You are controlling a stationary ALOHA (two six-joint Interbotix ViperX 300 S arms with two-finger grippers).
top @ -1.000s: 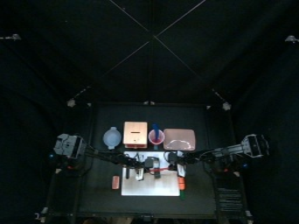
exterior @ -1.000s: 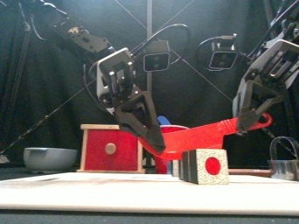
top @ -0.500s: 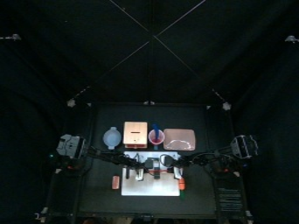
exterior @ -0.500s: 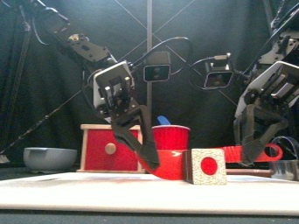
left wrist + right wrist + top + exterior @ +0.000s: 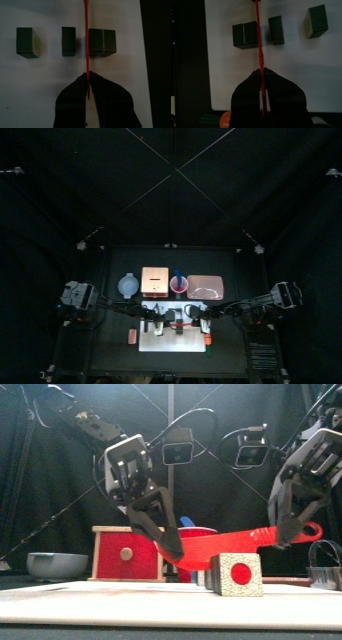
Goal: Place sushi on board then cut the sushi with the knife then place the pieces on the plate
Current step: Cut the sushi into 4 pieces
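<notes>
Currently: red knife (image 5: 247,541), clamped at either end by left gripper (image 5: 87,76) and right gripper (image 5: 260,72); blade crosswise to sushi row (image 5: 71,41), beside uncut pair (image 5: 101,41) (not over its seam).

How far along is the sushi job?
Done: the sushi lies on the white board, split into two single pieces and a pair that looks joined. In hand: the left hand and right hand hold the red knife above it. Left: likely that cut, then moving pieces to the pink plate.

Black curtains (image 5: 171,188) close in the dim booth behind and beside the small black counter (image 5: 120,260).
</notes>
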